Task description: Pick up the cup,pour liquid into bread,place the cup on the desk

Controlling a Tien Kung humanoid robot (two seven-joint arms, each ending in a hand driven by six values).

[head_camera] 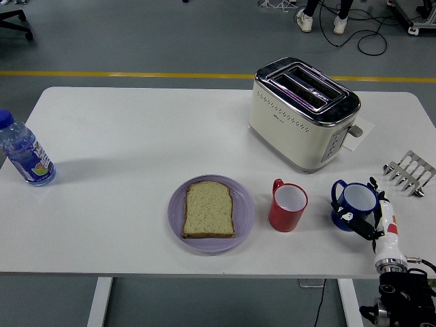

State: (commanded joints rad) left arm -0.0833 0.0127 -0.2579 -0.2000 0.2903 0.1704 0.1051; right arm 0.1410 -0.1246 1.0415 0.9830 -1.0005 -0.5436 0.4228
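Observation:
A blue cup stands on the white table at the right, its handle turned to the left. My right hand reaches in from the lower right corner, its black fingers curled round the cup's near and right sides. To the left of the blue cup stands a red cup, untouched. A slice of bread lies flat on a lilac plate near the front edge. My left arm does not show.
A cream toaster stands behind the cups. A metal toast rack sits at the right edge, close to my hand. A water bottle stands at the far left. A person's feet show on the floor beyond the table.

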